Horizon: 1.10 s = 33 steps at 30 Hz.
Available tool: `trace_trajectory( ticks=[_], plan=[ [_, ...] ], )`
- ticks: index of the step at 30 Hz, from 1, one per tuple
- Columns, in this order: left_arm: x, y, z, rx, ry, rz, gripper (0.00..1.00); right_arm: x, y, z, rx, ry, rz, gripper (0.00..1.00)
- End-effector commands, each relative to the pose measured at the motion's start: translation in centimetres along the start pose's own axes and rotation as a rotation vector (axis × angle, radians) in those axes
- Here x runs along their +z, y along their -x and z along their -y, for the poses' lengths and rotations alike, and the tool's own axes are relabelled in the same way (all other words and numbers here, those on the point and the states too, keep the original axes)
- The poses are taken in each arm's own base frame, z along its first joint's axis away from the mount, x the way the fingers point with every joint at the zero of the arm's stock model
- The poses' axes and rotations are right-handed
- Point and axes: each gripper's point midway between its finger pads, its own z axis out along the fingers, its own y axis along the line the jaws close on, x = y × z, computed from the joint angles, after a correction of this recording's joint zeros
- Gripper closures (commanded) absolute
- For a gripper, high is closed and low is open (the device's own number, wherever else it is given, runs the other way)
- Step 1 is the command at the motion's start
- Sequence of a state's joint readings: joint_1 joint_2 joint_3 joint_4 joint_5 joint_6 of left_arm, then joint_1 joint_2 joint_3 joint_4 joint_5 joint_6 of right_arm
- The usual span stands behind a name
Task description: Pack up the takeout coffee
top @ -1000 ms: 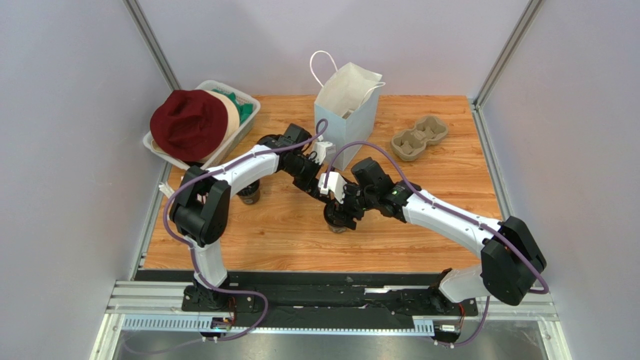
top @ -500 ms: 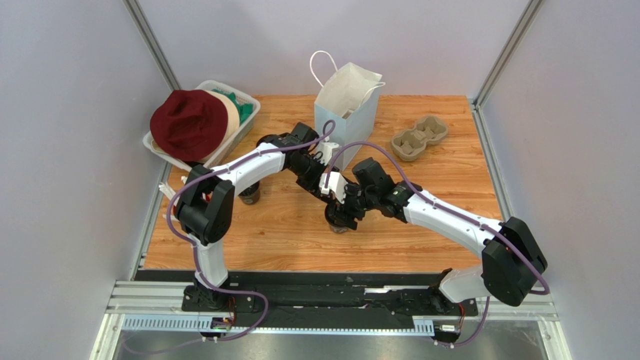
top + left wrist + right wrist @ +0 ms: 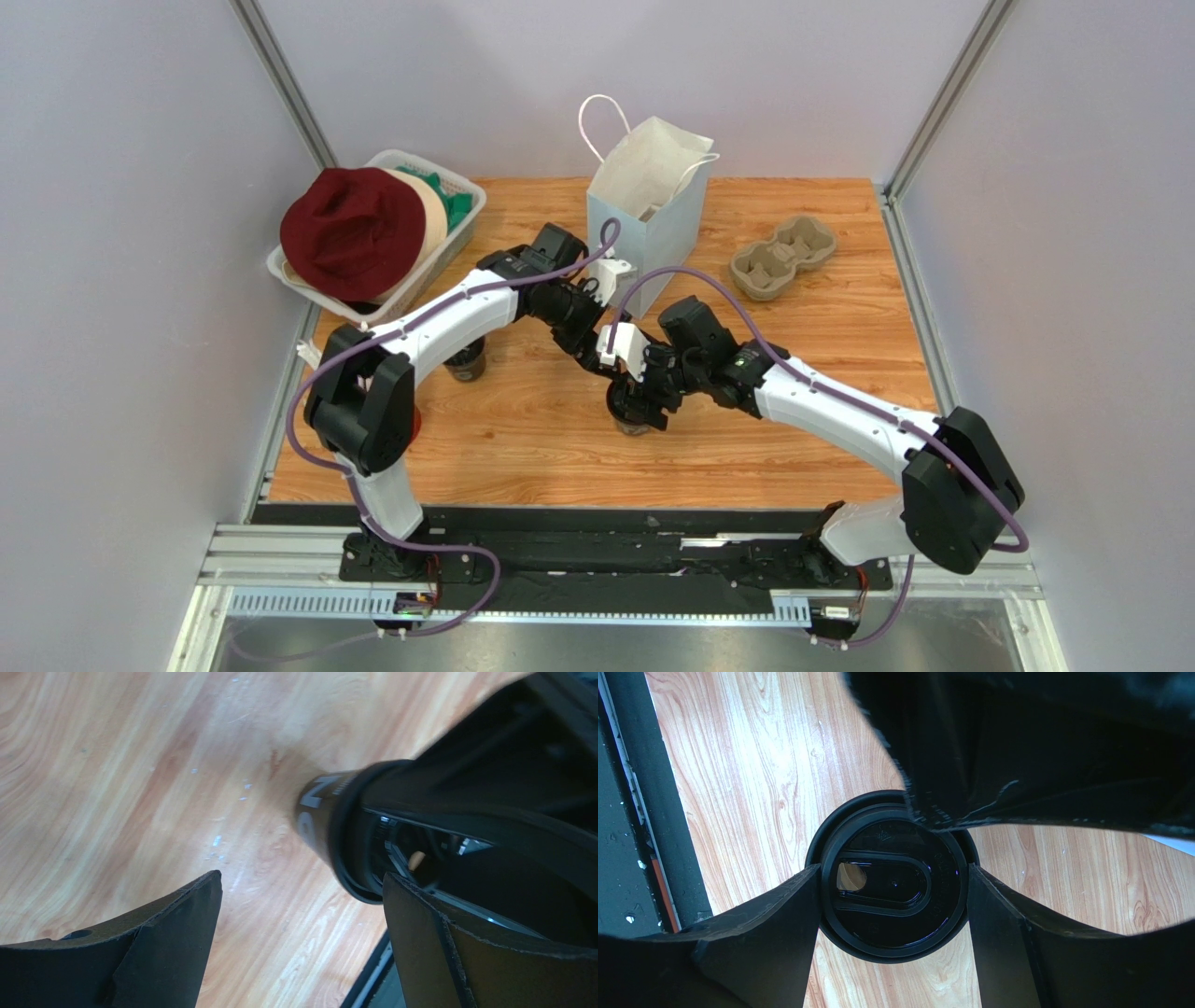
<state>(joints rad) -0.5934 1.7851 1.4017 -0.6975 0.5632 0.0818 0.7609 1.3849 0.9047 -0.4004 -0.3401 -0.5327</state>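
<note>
The top camera looks steeply down from above and behind the near edge, taking in the whole orange-brown wooden tabletop (image 3: 842,308). Both wrist cameras hang very near those boards: the right faces straight down onto the small black lidded disposable cup (image 3: 892,885), the left catches it obliquely, side-on

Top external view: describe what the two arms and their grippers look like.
Both the left arm and right arm have white link shells, bulky black joints and a purple cable looping along them. The left gripper and right gripper have broad black wedge-shaped fingers.
</note>
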Motion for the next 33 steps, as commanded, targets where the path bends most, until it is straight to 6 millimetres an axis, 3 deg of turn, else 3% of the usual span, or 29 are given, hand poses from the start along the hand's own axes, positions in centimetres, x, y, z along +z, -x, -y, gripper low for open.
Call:
trace_trajectory(
  ticks=[1, 11, 16, 22, 28, 33],
  plan=[
    [-1.1, 0.2, 2.9, 0.064, -0.128, 0.05, 0.07, 0.1, -9.2, -3.1, 0.061, 0.083, -0.315, 0.31],
    [1.1, -2.9, 1.1, 0.017, -0.096, -0.036, 0.09, 0.1, -9.3, -3.1, 0.06, 0.081, -0.315, 0.31],
    [0.8, -2.5, 1.2, 0.035, -0.096, -0.011, 0.1, 0.1, -9.2, -3.0, 0.059, 0.078, -0.312, 0.31],
    [1.3, -3.7, 0.3, 0.018, -0.084, -0.034, 0.15, 0.1, -9.2, -3.1, 0.058, 0.079, -0.315, 0.31],
    [-0.1, -2.5, 0.0, 0.009, -0.09, 0.024, 0.18, 0.1, -9.2, -3.1, 0.058, 0.081, -0.314, 0.31],
    [0.2, -2.8, 0.3, 0.0, -0.116, 0.02, 0.18, 0.2, -9.2, -3.1, 0.058, 0.079, -0.315, 0.31]
  ],
)
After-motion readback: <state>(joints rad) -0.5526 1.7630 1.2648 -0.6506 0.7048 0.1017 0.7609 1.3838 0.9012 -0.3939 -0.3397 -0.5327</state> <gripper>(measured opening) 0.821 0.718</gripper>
